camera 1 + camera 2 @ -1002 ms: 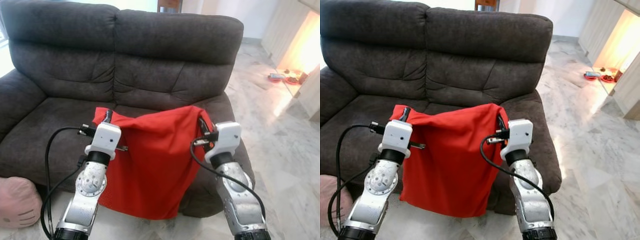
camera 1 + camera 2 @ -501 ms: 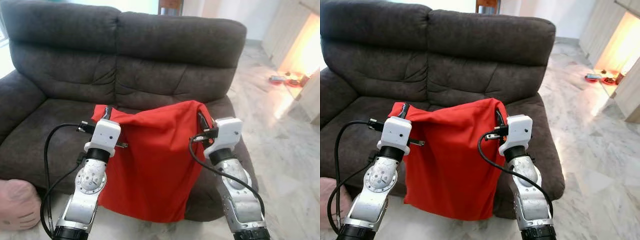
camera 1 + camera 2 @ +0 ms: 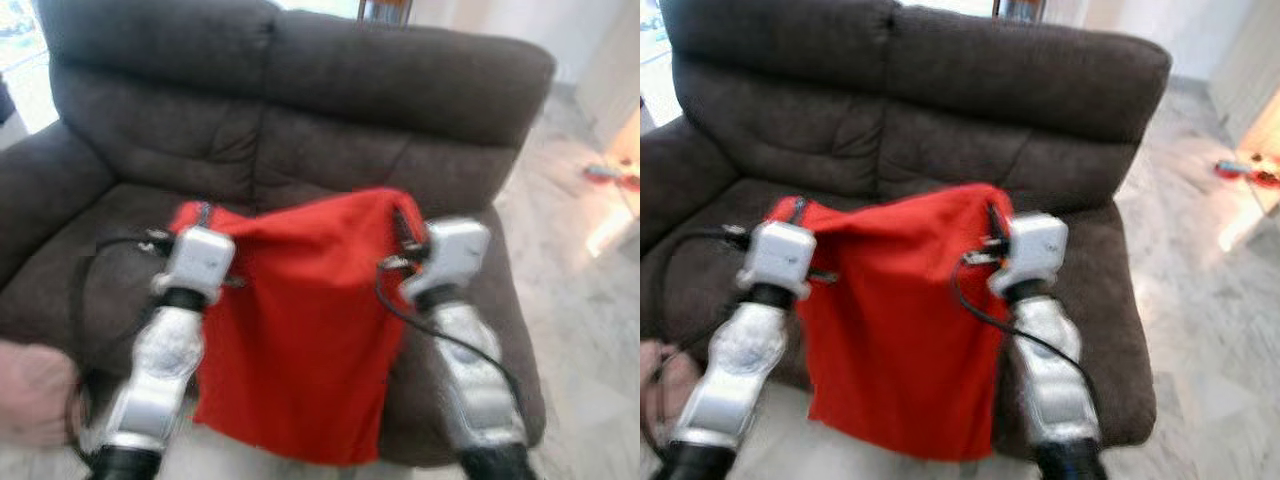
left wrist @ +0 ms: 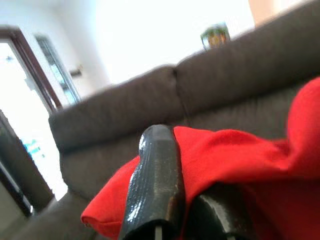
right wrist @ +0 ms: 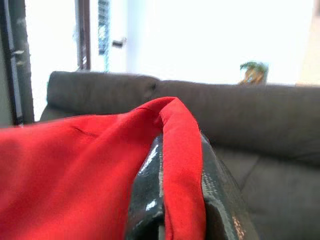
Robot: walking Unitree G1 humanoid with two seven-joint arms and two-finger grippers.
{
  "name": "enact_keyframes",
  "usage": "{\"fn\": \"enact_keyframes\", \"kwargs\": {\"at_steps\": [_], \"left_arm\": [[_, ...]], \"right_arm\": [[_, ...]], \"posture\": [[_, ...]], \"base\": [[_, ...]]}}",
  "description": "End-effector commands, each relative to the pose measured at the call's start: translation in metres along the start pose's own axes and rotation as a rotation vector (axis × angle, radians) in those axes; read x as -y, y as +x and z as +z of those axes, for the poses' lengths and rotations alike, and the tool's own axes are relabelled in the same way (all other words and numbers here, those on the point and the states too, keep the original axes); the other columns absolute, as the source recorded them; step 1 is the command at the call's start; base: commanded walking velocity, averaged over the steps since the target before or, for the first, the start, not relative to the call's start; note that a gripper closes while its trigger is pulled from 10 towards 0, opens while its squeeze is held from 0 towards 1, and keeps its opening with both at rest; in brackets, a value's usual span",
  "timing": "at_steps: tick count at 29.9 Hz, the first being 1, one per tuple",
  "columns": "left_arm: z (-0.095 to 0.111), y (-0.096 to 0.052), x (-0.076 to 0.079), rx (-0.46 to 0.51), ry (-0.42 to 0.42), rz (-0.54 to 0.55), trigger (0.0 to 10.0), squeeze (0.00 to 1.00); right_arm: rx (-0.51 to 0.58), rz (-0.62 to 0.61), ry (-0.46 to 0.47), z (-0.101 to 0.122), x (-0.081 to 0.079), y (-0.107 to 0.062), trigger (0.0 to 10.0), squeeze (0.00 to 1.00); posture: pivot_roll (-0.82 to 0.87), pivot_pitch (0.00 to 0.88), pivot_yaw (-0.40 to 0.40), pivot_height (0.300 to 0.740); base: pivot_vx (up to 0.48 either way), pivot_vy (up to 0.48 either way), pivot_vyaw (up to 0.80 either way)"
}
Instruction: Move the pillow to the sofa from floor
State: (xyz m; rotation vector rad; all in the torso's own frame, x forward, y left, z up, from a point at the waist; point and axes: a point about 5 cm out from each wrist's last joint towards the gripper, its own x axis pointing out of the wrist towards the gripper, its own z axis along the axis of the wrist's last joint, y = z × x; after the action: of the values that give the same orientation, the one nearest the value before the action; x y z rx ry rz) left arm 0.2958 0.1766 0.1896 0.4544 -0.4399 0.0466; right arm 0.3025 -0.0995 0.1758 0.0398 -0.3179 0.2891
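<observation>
While hanging w/ long axis vertical, red pillow (image 3: 300, 330) in front of sofa (image 3: 300, 110) | left gripper (image 3: 203, 213) + right gripper (image 3: 402, 222) each pinch a top corner

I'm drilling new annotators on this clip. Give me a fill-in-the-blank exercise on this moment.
1. The red pillow is held by ____ grippers, the left gripper and the right gripper, each at a top corner.
2. The sofa behind it is dark ____.
3. The pillow's lower edge hangs ____ the sofa's front edge.

Missing words: both; brown; below
</observation>
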Motion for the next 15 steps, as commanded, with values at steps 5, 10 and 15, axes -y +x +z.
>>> {"fn": "enact_keyframes", "kwargs": {"at_steps": [5, 10, 15], "left_arm": [[0.044, 0.016, -0.004, 0.194, -0.027, 0.027, 10.0, 0.0], [0.052, 0.023, -0.008, 0.225, -0.02, 0.031, 10.0, 0.0], [0.056, 0.025, -0.012, 0.242, -0.01, 0.038, 10.0, 0.0]], "right_arm": [[0.125, -0.032, -0.016, 0.027, 0.012, 0.004, 10.0, 0.0], [0.189, -0.031, -0.003, 0.042, 0.012, 0.011, 10.0, 0.0], [0.234, -0.004, 0.0, 0.054, 0.008, 0.014, 10.0, 0.0]], "posture": [[0.14, 0.0, -0.069, 0.738], [0.14, 0.0, -0.065, 0.738], [0.14, 0.0, -0.065, 0.738]], "base": [[0.33, 0.0, 0.0], [0.337, 0.0, 0.0], [0.335, 0.0, 0.0]]}}
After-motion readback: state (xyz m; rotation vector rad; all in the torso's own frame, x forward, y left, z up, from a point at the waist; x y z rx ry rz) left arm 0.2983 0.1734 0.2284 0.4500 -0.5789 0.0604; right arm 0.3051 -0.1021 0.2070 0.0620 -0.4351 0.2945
